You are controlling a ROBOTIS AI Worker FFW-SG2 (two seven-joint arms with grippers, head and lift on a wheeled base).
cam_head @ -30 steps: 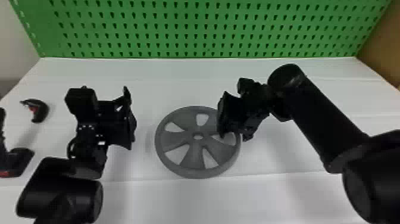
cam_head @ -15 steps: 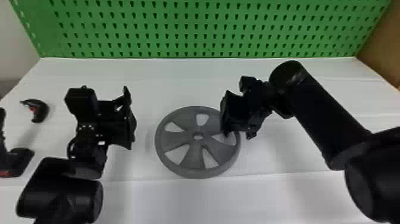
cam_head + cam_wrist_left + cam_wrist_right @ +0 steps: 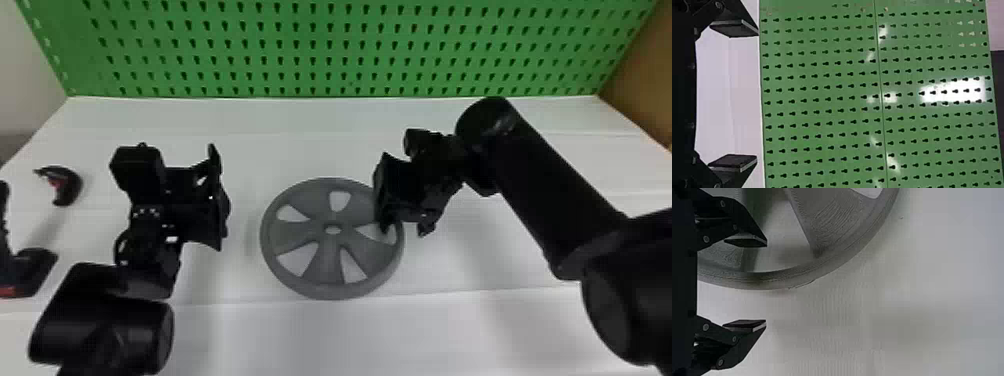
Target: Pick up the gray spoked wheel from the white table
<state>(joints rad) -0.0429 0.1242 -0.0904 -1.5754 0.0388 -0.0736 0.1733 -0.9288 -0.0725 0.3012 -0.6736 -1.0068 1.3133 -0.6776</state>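
The gray spoked wheel (image 3: 326, 255) lies flat on the white table (image 3: 450, 330). My right gripper (image 3: 405, 230) is at the wheel's right rim, one finger over an opening between spokes, the other outside the rim. In the right wrist view that gripper (image 3: 766, 283) stands open, and the rim of the wheel (image 3: 828, 264) passes near the gap between its fingers. Left of the wheel, apart from it, is my left gripper (image 3: 220, 200). Seen from the left wrist, the left gripper (image 3: 757, 94) is open with nothing between its fingers, facing the green board.
A green pegboard (image 3: 320, 50) stands along the table's back edge. At the far left lie a small black and red object (image 3: 67, 186) and a larger black tool (image 3: 35, 270). The right arm reaches across the table's right side.
My right gripper moved slightly right and turned at the wheel's right rim over the last second. The left arm and the wheel have kept their places.
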